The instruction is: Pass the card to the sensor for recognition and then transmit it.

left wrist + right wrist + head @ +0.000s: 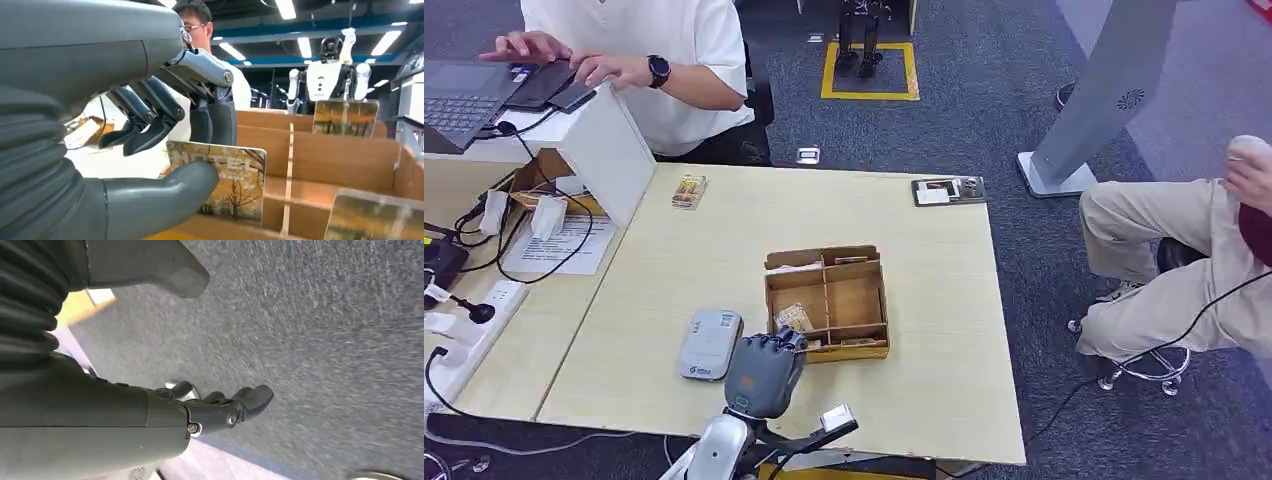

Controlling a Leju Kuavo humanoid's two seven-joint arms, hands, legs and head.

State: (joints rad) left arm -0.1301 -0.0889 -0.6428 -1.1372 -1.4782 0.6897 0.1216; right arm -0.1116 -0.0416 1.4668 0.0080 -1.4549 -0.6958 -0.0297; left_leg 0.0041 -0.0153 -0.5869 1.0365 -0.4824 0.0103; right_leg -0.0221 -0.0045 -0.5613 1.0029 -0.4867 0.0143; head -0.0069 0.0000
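Card pickup from the box

Left hand point(165, 130) pinches the card point(225, 182); lift it straight, then swing toward the sensor point(710, 343) at nine o'clock.

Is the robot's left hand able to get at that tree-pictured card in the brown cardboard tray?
Probably yes: the left hand is already at the tree-pictured card in the open-topped cardboard tray, thumb against its face, nothing between.

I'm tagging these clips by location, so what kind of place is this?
Probably a robotics lab or demo office: a person works at a laptop beside the table, and another humanoid robot stands on the carpeted floor under strip lights.
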